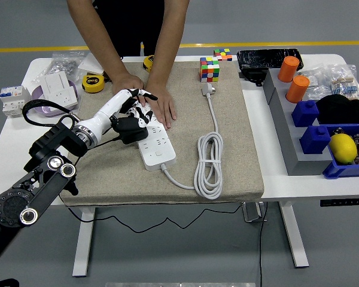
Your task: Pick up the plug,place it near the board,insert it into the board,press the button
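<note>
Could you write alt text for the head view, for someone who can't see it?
The left robot hand reaches over the far end of a white power strip on a beige mat, with a black plug just beneath it. A person's hands press down on the strip's far end. The strip's white cable lies coiled to the right.

Workshop: grey floor with yellow line (257, 45), parts bins (341, 152).

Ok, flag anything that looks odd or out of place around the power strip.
The person's hands press down the far end of the power strip, right where the robot's left hand reaches in above the black plug. They crowd each other. The strip's coiled cable looks tidy.
</note>
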